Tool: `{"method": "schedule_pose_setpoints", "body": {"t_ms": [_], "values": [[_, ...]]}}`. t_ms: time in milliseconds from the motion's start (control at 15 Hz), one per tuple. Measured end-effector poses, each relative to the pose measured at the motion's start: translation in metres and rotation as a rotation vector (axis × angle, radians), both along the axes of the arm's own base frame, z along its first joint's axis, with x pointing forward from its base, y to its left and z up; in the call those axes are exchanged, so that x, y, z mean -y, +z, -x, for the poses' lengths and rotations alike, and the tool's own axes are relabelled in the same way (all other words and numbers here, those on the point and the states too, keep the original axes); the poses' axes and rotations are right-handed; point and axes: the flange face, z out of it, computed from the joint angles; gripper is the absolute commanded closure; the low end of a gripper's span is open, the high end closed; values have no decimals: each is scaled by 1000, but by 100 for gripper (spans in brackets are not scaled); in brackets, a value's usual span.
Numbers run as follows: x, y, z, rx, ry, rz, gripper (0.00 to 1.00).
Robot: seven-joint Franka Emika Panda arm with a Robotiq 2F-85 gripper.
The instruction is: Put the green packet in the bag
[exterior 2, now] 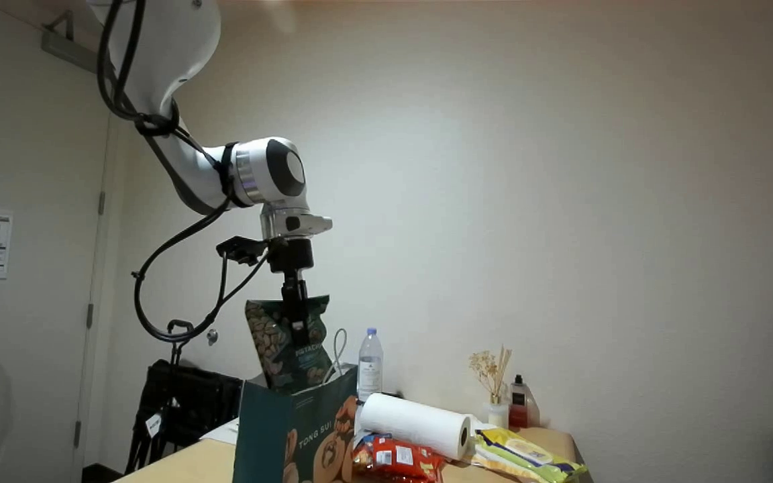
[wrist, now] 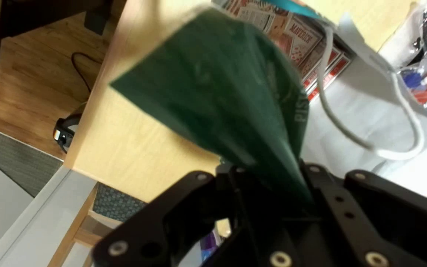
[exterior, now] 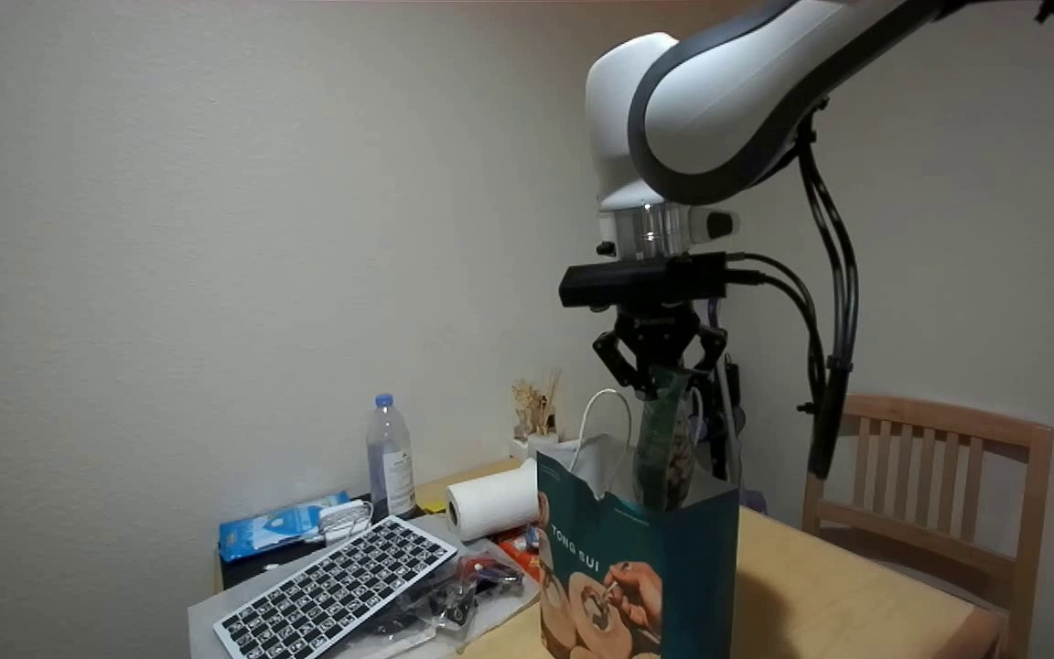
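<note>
- The end effector [exterior: 671, 377] is grasping the green packet [exterior: 664, 448], clamped across its upper part, right of centre in the frame of an exterior view.
- In an exterior view the packet shows left of centre, tilted, its upper end leaning toward the left edge, with nuts pictured on its front.
- The packet is at the mouth of the bag [exterior 2: 262, 429], its lower end reaching about the level of the rim in both exterior views; how far it dips inside, if at all, I cannot tell.
- The bag stands upright on the counter [exterior: 829, 577], low in the frame, "TONG SUI" lettered above round tan food pictures.
- In the wrist view the packet fills the upper middle; a white handle [wrist: 395, 153] loops at the right, apart from it, and card printed "MAVERICK" [wrist: 304, 35] shows between them.
- Lower left in an exterior view, a checkered board [exterior: 335, 586] lies aslant, with a blue packet [exterior: 280, 526] and a blue-capped bottle [exterior: 390, 462] beyond it.
- Lower right of centre in an exterior view lies a white paper roll [exterior 2: 417, 426], a red packet [exterior 2: 403, 459] just below it, a yellow-green pack [exterior 2: 527, 456] farther right.
- A wooden chair [exterior: 943, 414] stands at the right edge of the counter in an exterior view.
</note>
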Motion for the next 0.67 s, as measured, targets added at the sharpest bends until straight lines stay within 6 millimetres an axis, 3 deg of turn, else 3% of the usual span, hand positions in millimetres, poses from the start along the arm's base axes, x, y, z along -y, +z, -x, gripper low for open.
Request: {"method": "schedule_pose_setpoints", "body": {"t_ms": [200,267,400,667], "values": [[-16,-1,4,-19,62,-28,94],[-19,-2,5,-24,77,-32,51],[-24,-5,5,-32,98,-31,45],[-25,-6,5,-41,137,-30,20]]}}
